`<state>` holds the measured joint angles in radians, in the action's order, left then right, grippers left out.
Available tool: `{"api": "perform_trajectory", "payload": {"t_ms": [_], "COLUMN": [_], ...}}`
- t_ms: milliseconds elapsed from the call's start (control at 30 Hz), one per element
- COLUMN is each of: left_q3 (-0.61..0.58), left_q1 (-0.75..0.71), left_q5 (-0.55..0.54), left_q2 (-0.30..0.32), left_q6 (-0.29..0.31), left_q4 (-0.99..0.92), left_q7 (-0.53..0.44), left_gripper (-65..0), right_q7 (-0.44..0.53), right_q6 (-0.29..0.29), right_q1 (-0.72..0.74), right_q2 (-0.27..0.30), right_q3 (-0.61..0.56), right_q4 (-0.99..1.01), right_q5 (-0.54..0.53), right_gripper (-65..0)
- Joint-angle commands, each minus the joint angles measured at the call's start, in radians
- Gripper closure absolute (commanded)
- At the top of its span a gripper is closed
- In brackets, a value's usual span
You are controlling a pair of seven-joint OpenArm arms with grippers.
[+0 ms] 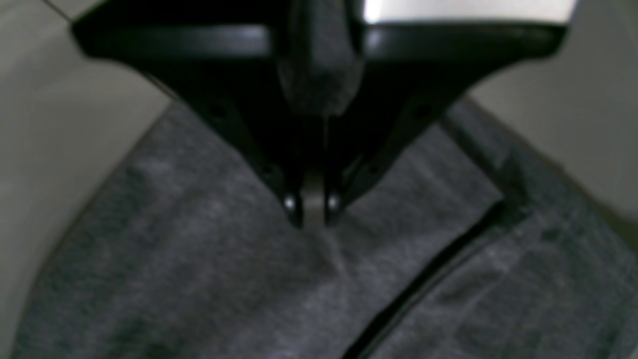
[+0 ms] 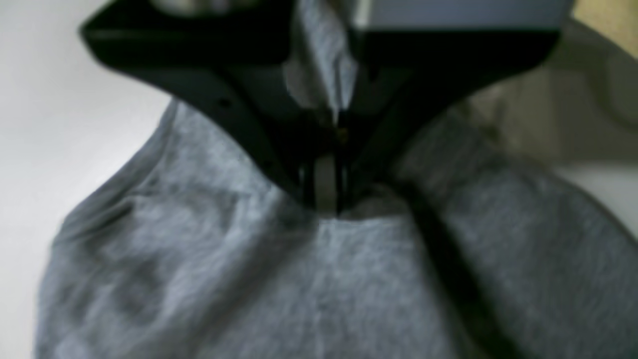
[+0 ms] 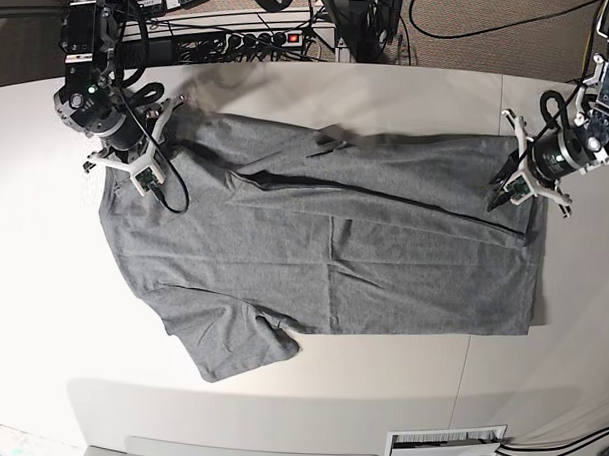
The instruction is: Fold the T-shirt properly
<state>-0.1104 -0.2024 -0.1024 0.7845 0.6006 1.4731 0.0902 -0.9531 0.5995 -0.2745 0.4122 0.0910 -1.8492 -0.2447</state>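
The shirt [image 3: 314,248] is spread across the table [image 3: 379,391], pinched at opposite edges by the left gripper [image 3: 498,200] and right gripper [image 3: 164,173], both angled downward.

The base view looks down from above onto the whole counter [image 3: 309,373], taking in both arms. Each wrist view sits just behind its claw, very near and blurred, facing along the jaws onto the grey T-shirt [image 3: 324,249], which all three views share
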Motion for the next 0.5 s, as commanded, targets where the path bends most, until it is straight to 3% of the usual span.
{"api": "perform_trajectory", "payload": {"t_ms": [0,167,467], "left_q3": [-0.011,-0.011,-0.011], "left_q1": [-0.044,-0.126,-0.242], "left_q5": [0.072,0.072,0.072], "left_q2": [0.021,0.052,0.153], "left_q6": [0.06,0.074,0.074], "left_q4": [-0.016,-0.015,-0.009], "left_q7": [0.127,0.127,0.126], "left_gripper": [0.0,0.0,0.0], "right_q7": [-0.016,-0.137,-0.235], "right_q6": [0.007,0.026,0.033], "right_q1": [0.008,0.005,-0.026], "right_q2": [0.014,0.014,0.014], "right_q3": [0.006,0.006,0.006], "right_q4": [-0.013,-0.013,-0.014], "right_q5": [-0.025,-0.14,-0.197], "right_gripper": [0.0,0.0,0.0]}}
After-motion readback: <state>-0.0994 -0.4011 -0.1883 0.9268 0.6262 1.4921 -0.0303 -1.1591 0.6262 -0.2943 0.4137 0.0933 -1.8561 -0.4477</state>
